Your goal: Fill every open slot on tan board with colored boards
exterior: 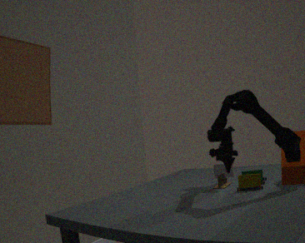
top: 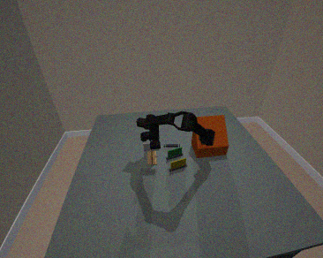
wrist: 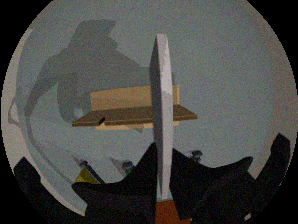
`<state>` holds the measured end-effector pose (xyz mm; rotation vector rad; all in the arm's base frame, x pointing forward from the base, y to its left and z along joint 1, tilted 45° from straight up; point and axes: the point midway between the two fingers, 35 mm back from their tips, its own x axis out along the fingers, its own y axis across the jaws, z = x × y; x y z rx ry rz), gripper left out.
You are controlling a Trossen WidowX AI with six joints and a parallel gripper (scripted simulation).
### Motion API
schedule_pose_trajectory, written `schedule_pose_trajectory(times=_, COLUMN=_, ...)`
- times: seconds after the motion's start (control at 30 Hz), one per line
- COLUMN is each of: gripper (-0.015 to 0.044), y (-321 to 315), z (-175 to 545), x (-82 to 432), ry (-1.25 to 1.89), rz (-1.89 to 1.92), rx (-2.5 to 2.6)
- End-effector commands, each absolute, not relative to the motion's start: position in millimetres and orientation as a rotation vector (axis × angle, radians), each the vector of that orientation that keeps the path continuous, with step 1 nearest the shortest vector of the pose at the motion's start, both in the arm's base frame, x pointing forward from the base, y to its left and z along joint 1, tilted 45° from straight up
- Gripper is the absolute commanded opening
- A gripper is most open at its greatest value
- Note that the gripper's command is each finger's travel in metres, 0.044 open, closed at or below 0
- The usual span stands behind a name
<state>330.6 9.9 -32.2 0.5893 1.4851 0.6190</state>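
Gripper [top: 154,147] [exterior: 228,171] [wrist: 157,145]: nearly closed, pinched on the pale grey board, one finger on each flat face.
Pale grey board [top: 146,149] [exterior: 219,170] [wrist: 162,90]: up at the tan board, upright and crosswise to it, with most of its length sticking out past the fingertips.
Weight and feel: looked thin, stiff and probably light, so no sag to worry about. Flat faces could've let it pivot in the pinch if the notch caught, though.
Where to grab: upper edge, as near mid-length as possible, leaving the notch side free. The off-centre hold probably meant extra leverage on the fingers, so a slow, dead-straight push was the sane call.
Tan board [top: 152,155] [exterior: 221,180] [wrist: 135,116]: standing on its lighter base, thin too, likely to rock or slide if shoved sideways.
Notch fit: the exterior view was pretty murky, so maybe just starting to engage, maybe still above; couldn't call it.
Open slot [wrist: 102,121]: showed plainly toward one end of the tan board, nothing in it.
Green board [top: 175,153] [exterior: 257,171] [wrist: 128,171]: upright in its holder, same careful top-edge pinch advised.
Yellow board [top: 178,163] [exterior: 249,181] [wrist: 87,175]: also parked upright, beside the green one.
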Motion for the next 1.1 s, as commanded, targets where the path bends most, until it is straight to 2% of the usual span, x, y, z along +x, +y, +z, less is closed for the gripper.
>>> schedule_pose_trajectory(times=0.0, gripper=0.0000, y=12.7, z=-34.1, x=330.3, ry=1.486, rz=0.619, rx=0.596)
schedule_pose_trajectory(times=0.77, gripper=0.0000, y=17.7, z=-39.9, x=330.3, ry=1.486, rz=0.620, rx=0.590)
schedule_pose_trajectory(times=0.97, gripper=0.0157, y=17.7, z=-39.9, x=330.3, ry=1.486, rz=0.620, rx=0.590)
schedule_pose_trajectory(times=1.07, gripper=0.0162, y=17.7, z=-39.9, x=330.3, ry=1.486, rz=0.620, rx=0.590)
